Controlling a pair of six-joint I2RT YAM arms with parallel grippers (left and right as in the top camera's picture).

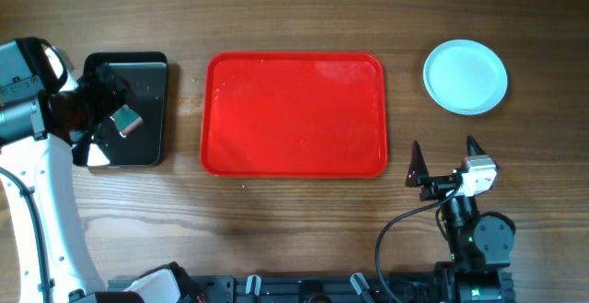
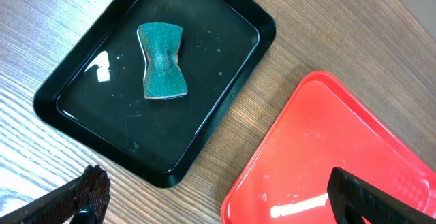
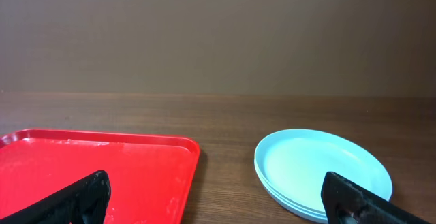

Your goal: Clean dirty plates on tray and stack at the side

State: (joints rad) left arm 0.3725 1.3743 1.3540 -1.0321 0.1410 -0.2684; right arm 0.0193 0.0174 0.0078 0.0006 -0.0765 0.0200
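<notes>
The plates [image 1: 465, 75] are stacked on the bare wood at the far right, pale blue-white and clean-looking; the right wrist view [image 3: 320, 169] shows their rims layered. The red tray [image 1: 294, 114] lies in the middle with nothing on it, only faint wet marks; it also shows in the left wrist view [image 2: 327, 149] and the right wrist view [image 3: 88, 163]. My left gripper [image 1: 99, 111] [image 2: 221, 203] is open and empty over the black tray's side. My right gripper [image 1: 444, 151] [image 3: 218, 200] is open and empty, in front of the plates and the tray's right corner.
A glossy black tray [image 1: 152, 91] [image 2: 204, 47] sits left of the red tray and holds a green sponge [image 1: 127, 122] [image 2: 162, 60]. Bare wood separates the two trays. Arm bases and cables are at the front edge.
</notes>
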